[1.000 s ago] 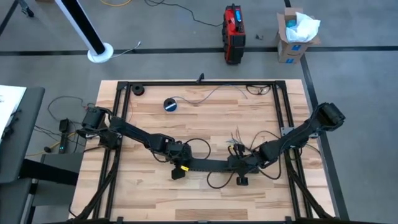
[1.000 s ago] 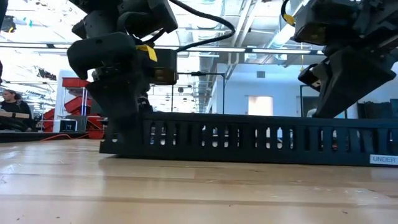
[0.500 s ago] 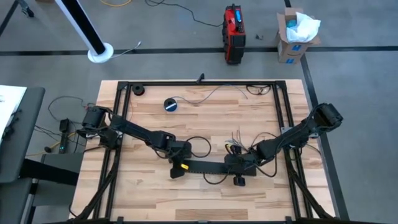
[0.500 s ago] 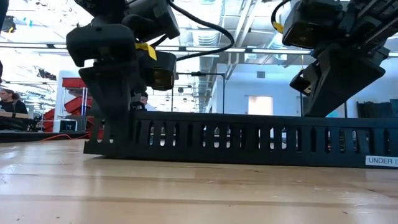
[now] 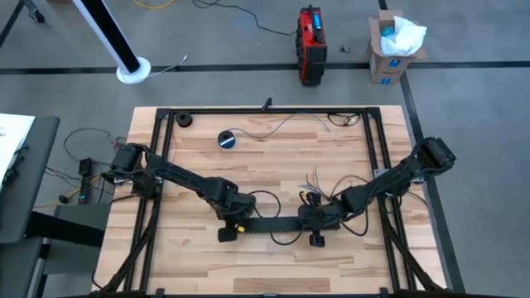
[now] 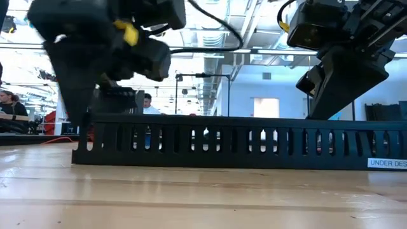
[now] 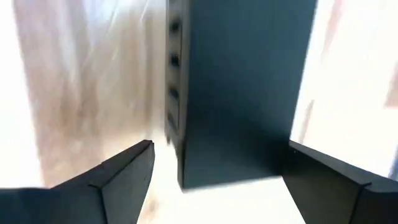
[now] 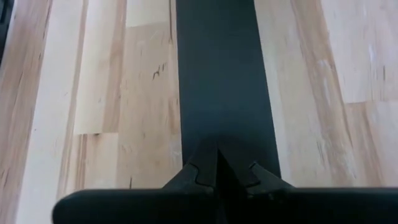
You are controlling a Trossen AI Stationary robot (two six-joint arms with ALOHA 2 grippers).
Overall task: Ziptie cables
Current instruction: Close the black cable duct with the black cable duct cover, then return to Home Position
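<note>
A long black slotted strip (image 5: 277, 223) lies on the wooden table (image 5: 273, 165) near its front; in the low view the strip (image 6: 222, 141) shows its slotted side. My left gripper (image 7: 217, 180) is open at the strip's left end (image 7: 239, 112), one finger on each side. My right gripper (image 8: 217, 158) is shut over the strip's right part (image 5: 315, 223). The cables (image 5: 313, 180), thin wires, lie loose on the table just behind the right gripper. Another thin wire (image 5: 281, 124) runs along the far edge. My left gripper has the strip's left end (image 7: 186, 168) between its open fingers, which point down; I cannot tell whether either finger touches it. My right gripper rests its shut fingertips (image 8: 205, 171) on the strip's flat upper face (image 8: 217, 93) from above, slanting down from the table's right. The strip stays on the table.
A blue-and-black tape roll (image 5: 227, 138) lies at the far left of the table. A black frame rail (image 5: 265, 110) runs around the table's edges. Bare wood lies in front of the strip (image 6: 203, 197). People sit in the room behind (image 6: 9, 105).
The strip has slid along the table toward its left edge, staying on the wood. My right gripper has gone left with it. My left gripper has moved left and a little toward the near edge, to the strip's very end.
</note>
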